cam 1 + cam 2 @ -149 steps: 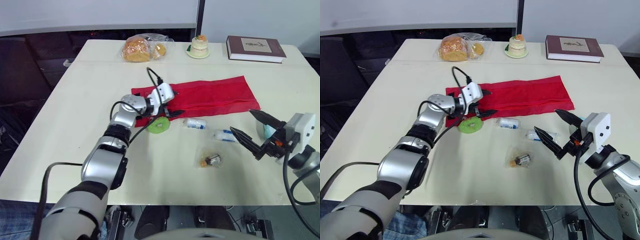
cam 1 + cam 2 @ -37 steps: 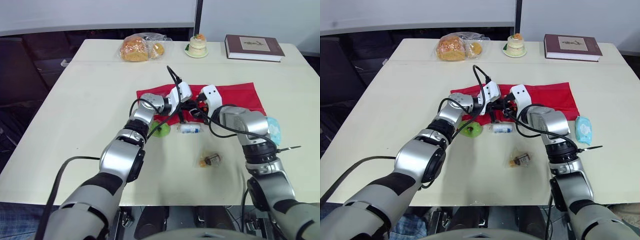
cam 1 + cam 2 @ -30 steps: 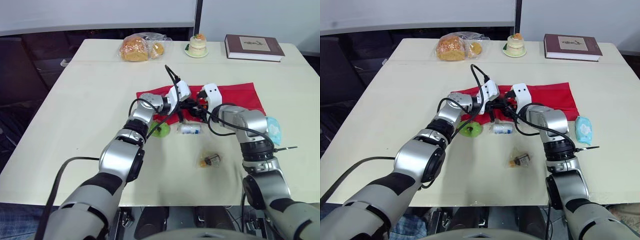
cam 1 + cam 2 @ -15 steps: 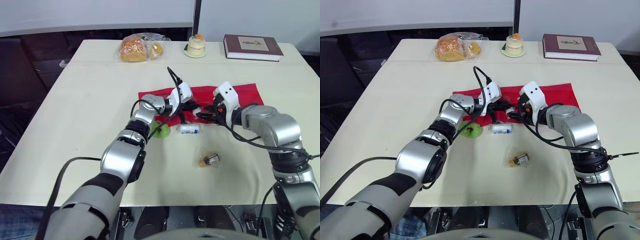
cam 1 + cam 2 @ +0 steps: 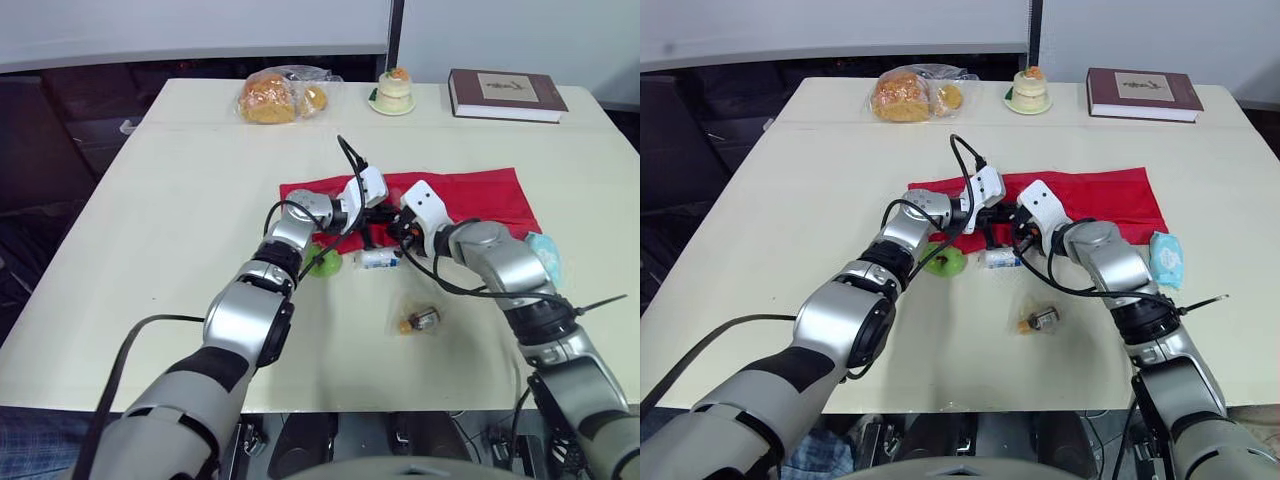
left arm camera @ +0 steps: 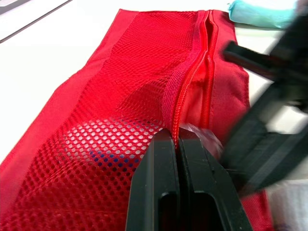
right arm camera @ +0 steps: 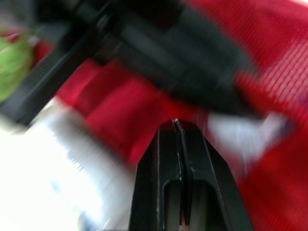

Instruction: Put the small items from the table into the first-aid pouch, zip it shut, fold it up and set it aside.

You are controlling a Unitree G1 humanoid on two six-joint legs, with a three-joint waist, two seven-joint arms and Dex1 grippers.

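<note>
Pinching the pouch lip in my left gripper, likely to hold it open; my right gripper, fingers pressed together, sits at its 3 o'clock, the tube at 6.

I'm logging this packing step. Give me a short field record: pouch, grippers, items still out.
container: red pouch, flat on the table, zip partly open
left gripper: jaws shut on the red pouch's zip edge
right gripper: jaws shut, close beside the left gripper at the red pouch's near edge
still out: green item, white tube, wrapped item, teal packet
far edge: bread bag, cake, book
</note>
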